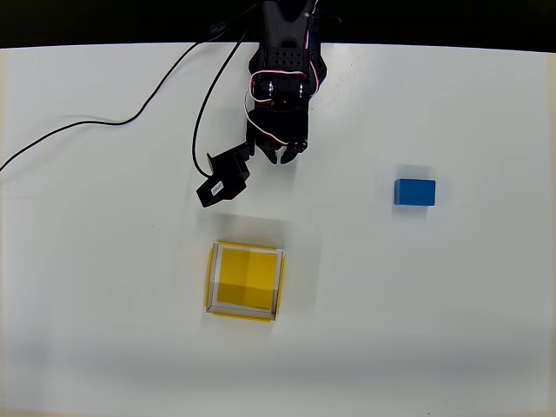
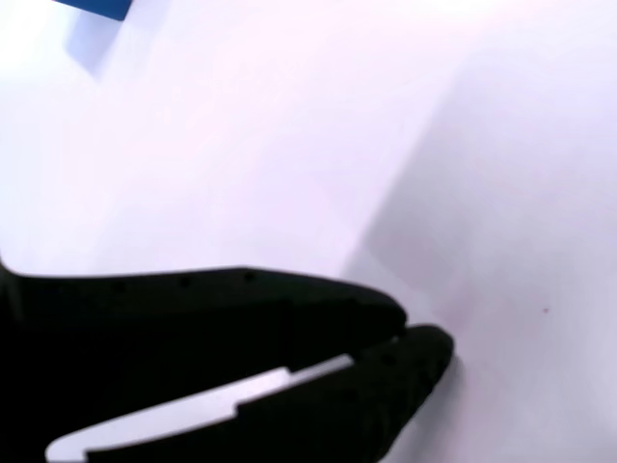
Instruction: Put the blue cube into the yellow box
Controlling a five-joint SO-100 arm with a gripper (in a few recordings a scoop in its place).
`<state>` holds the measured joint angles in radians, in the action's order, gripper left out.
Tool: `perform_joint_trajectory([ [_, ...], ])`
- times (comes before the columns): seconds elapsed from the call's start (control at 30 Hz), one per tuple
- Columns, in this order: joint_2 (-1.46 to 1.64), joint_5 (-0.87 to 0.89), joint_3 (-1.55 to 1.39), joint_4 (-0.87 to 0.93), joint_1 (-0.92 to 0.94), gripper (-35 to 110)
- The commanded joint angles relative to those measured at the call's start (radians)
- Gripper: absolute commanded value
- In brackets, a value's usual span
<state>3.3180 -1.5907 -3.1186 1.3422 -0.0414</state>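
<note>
A white tabletop is seen from above. The black arm reaches in from the middle of the far edge, its pincer held just above the surface with the tips nearly together. The yellow box is set near the tabletop's centre, nothing lying inside. The blue cube is placed well apart, toward the right edge. A black cable is trailed toward the left edge.
</note>
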Motion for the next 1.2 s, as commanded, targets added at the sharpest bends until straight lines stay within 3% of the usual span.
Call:
perform_joint_trajectory([
  [0.0, 0.028, 0.008, -0.028, 0.015, -0.012, 1],
  [0.37, 0.028, -0.015, -0.026, 0.015, -0.014, 0],
  [0.5, -0.011, -0.043, 0.017, -0.081, -0.003, 9],
  [0.8, -0.469, 0.091, 0.52, -0.31, -0.104, 33],
  [0.97, -0.664, 0.132, 0.788, -0.299, -0.198, 37],
  [1.17, -0.913, 0.307, 1.069, -0.259, -0.307, 38],
])
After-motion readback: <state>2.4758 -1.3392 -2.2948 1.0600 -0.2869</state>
